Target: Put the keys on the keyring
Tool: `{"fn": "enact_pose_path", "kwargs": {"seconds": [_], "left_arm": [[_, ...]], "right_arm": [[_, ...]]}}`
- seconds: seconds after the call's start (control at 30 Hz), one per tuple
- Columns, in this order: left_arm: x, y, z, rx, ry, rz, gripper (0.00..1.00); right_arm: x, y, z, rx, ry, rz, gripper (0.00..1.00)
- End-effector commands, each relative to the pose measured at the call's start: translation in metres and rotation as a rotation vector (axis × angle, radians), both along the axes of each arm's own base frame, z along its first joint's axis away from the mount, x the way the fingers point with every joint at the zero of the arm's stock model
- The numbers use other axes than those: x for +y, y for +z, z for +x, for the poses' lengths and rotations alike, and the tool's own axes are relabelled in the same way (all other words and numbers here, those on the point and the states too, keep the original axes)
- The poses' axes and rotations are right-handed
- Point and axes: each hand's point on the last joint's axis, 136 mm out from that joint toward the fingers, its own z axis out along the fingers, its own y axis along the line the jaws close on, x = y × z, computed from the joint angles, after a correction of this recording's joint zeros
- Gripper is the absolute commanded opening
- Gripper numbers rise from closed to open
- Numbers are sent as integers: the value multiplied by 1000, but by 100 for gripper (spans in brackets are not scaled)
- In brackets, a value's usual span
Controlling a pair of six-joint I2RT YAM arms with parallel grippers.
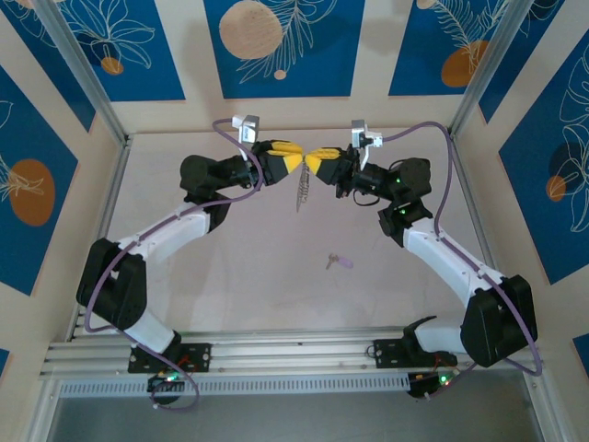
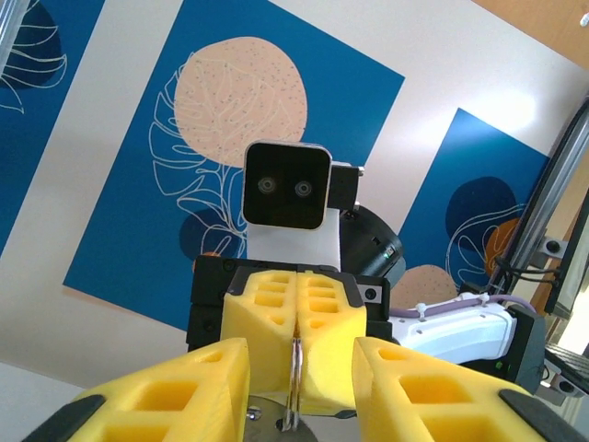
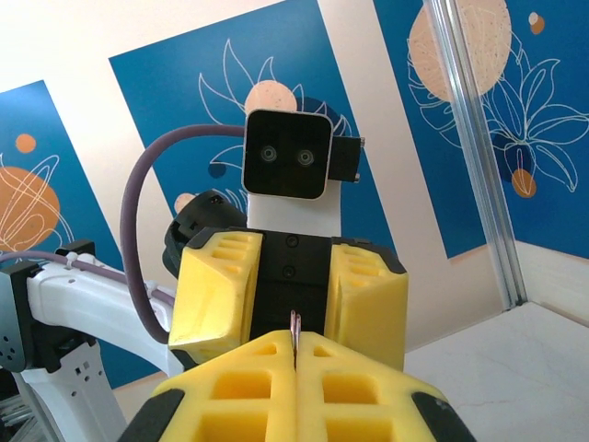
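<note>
Blue leaf-print panels (image 1: 276,46) wall the table (image 1: 258,276); key (image 1: 338,261) lies apart from keyring (image 1: 301,191).

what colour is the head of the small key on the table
Pale lilac; the key shows best in the top external view.

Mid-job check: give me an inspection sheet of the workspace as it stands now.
Surface: pale table, one key lying on it.
Job's things: keyring hangs between the grippers; lilac-headed key lies apart on the table.
Clutter: nothing seen.
Grippers: right gripper shut on the keyring; left gripper open, facing it.
Cables: purple cable loops along each arm.
Surroundings: blue leaf-print panels, metal frame posts.
</note>
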Motion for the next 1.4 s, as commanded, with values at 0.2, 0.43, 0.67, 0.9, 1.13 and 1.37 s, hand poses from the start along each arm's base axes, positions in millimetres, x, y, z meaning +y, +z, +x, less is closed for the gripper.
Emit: {"fn": "enact_pose_path", "kwargs": {"seconds": [0.2, 0.43, 0.67, 0.9, 1.13, 1.37], "left_arm": [[-6, 6, -12, -53, -51, -1, 17], [-6, 4, -12, -50, -40, 4, 0], [-5, 1, -12, -90, -9, 74, 0], [-6, -4, -17, -177, 7, 224, 0], [-6, -9, -27, -250, -41, 340, 0], [-5, -10, -32, -280, -71, 390, 0]], "right_arm": [[-2, 17, -3, -48, -16, 35, 0], [-2, 16, -4, -48, -21, 22, 0], [-26, 10, 7, 4, -117, -21, 36], [-36, -2, -3, -2, -90, -121, 40], [-31, -13, -19, -9, 32, -198, 40], [-27, -14, -27, -29, 109, -216, 35]]}}
